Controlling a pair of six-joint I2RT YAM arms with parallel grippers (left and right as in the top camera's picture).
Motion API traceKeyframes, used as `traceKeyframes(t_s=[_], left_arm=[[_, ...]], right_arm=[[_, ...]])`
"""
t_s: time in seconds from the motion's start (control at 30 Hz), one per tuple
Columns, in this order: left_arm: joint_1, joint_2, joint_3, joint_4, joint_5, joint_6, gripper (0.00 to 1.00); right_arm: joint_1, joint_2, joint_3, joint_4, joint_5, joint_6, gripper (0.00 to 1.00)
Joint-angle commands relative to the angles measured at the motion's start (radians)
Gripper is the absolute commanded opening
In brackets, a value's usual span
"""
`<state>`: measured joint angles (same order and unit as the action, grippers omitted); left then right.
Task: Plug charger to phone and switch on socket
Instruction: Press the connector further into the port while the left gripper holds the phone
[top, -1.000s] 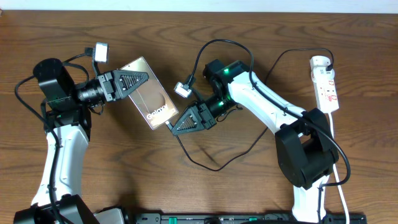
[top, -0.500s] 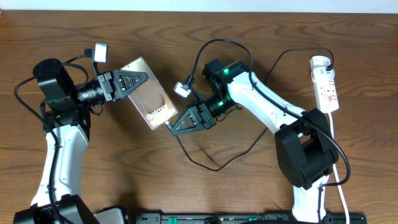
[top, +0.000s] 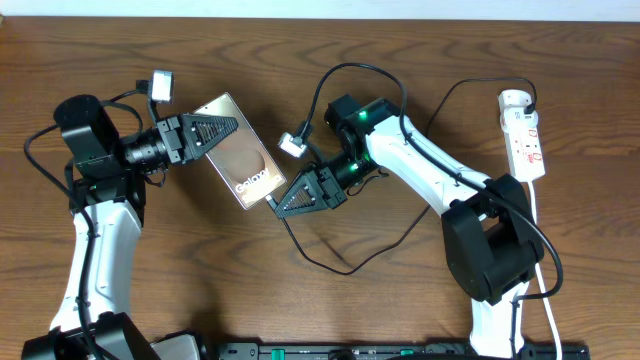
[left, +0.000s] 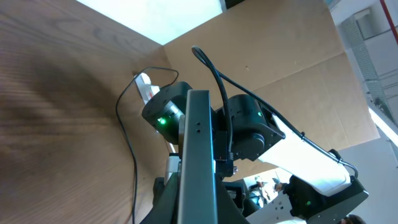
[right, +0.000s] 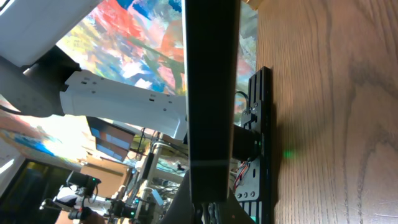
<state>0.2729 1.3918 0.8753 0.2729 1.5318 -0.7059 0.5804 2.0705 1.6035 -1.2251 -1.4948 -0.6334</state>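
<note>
Seeing no change: our left end effector (top: 233, 124) pinches the phone (top: 250, 160), right end effector (top: 281, 208) pressed together beside it, charger (top: 345, 272) unplugged.

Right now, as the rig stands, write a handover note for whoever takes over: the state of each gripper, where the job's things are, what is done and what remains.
The left gripper is shut on the flat bronze-gold smartphone, holding it by its left end.
The right gripper is shut, apparently on the connector end of the long thin black charger cable, at the smartphone's lower right corner.
The white power strip with red markings lies at the far right, out of both grippers; the cable runs to its rounded end.
Done: phone and connector gripped and brought together.
Left: confirm the connector is seated (not visible), then switch on the power strip.
</note>
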Motion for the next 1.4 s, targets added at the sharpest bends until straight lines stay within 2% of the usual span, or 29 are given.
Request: traceKeyframes(t_s=[0.0,1.37], left_arm=[[-0.012,-0.007,0.009,0.001,0.04,0.025,0.07],[-0.064,-0.008,0.009,-0.002,0.04,0.059,0.08]], right_arm=[[0.0,-0.013,0.01,0.007,-0.061,-0.019,0.01],[-0.031,-0.013,0.047,0.007,-0.068,-0.018,0.01]])
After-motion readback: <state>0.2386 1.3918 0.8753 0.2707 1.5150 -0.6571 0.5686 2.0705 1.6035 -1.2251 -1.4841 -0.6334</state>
